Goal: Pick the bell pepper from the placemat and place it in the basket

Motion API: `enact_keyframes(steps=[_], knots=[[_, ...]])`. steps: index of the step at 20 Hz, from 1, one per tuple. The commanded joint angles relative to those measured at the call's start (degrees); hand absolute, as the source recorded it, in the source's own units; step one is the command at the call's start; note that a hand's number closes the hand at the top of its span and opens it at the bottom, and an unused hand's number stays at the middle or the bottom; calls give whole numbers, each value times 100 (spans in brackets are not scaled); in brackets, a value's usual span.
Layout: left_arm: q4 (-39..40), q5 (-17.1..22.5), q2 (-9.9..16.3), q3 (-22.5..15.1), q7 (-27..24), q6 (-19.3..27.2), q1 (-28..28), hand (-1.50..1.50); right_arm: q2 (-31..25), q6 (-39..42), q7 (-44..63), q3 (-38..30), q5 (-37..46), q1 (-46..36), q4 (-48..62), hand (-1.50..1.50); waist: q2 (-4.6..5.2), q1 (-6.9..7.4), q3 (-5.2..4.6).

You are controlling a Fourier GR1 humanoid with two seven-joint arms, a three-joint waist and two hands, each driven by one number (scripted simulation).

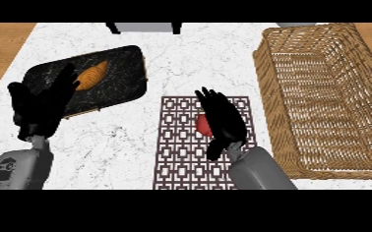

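The right hand (222, 123) hangs over the patterned placemat (181, 162), fingers straight and spread, holding nothing. The red pepper (202, 125) lies on the mat, peeking out at the hand's left edge, mostly hidden. The left hand (40, 105) rests open at the left. Farther right sits the wicker basket (320, 93).

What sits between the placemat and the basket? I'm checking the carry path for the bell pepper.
Nothing: in the head view only bare white marble counter separates the placemat from the wicker basket.
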Motion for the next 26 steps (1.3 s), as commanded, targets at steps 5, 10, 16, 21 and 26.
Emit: enact_keyframes(steps=[5,10,16,21,26], knots=[[-52,-231,-273,-50,96,262,-107,0,39,-721,-298,147,407,17,958,-150,3,3,1],[-449,39,29,121,392,-205,52,0,39,-364,-146,424,454,-268,1120,150,-1,20,1],[131,5,55,276,37,-301,-148,0,41,-729,-873,131,575,-491,1954,150,9,13,1],[-11,-84,-51,128,80,-258,-138,0,40,-834,683,98,-181,-1190,2002,150,36,160,5],[33,-86,-57,178,10,-199,-164,0,41,-1798,2693,-1729,-387,-1577,1874,150,138,148,15]])
